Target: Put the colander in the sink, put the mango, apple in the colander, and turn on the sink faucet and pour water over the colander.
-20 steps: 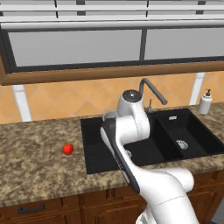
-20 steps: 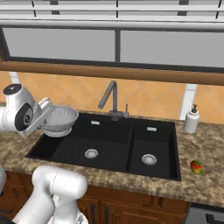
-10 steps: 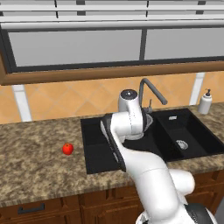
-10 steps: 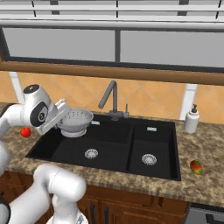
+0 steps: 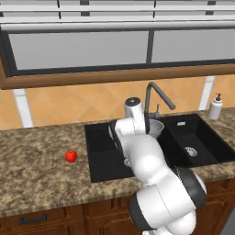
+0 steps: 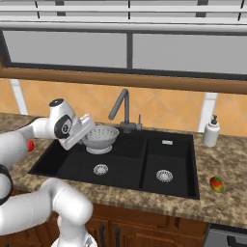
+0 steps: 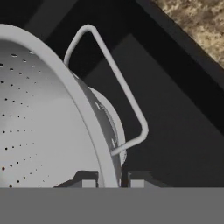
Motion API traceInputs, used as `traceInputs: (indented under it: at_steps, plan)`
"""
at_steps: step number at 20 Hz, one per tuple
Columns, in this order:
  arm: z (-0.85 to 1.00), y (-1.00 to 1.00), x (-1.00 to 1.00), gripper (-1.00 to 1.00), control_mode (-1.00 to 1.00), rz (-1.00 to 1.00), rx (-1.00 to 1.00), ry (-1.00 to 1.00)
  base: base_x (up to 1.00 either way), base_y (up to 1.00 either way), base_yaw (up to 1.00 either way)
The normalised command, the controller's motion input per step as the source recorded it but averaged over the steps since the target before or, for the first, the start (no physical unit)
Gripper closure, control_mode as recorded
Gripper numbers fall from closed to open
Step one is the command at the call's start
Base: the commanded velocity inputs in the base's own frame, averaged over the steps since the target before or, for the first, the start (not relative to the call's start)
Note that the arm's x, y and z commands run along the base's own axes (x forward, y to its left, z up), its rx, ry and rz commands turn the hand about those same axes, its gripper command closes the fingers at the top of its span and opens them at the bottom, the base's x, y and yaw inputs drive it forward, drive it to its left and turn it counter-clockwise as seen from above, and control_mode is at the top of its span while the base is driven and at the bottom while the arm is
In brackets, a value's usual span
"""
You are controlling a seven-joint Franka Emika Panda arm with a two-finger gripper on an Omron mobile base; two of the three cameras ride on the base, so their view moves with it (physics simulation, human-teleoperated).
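I am gripping the rim of the silver-grey perforated metal colander (image 6: 100, 138) with my fingers (image 7: 111, 178) closed on it, holding it over the far part of the black rectangular recessed sink (image 6: 72, 161), just left of the tall dark grey faucet (image 6: 121, 109). The round red apple (image 5: 70, 156) is lying on the speckled tabletop (image 5: 36, 165) at left, the mottled red, yellow and green mango (image 6: 216, 184) at right.

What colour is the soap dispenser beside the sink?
White. The soap dispenser shows best in the right base view, standing on the counter right of the sink.
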Motion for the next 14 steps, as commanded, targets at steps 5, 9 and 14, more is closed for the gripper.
traceInputs:
  at_steps: [5, 9, 14]
  plan:
    - [-0.57, 0.1, 0.19, 1.0, -1.0, -0.55, 0.0, 0.0, 0.0, 0.0, 0.0]
    - [-0.58, 0.06, 0.0, 1.0, -1.0, -0.57, 0.0, 0.0, 0.0, 0.0, 0.0]
    - [-0.43, 0.03, 0.32, 1.0, -1.0, -0.49, 0.0, -0.07, 0.0, 0.0, 0.0]
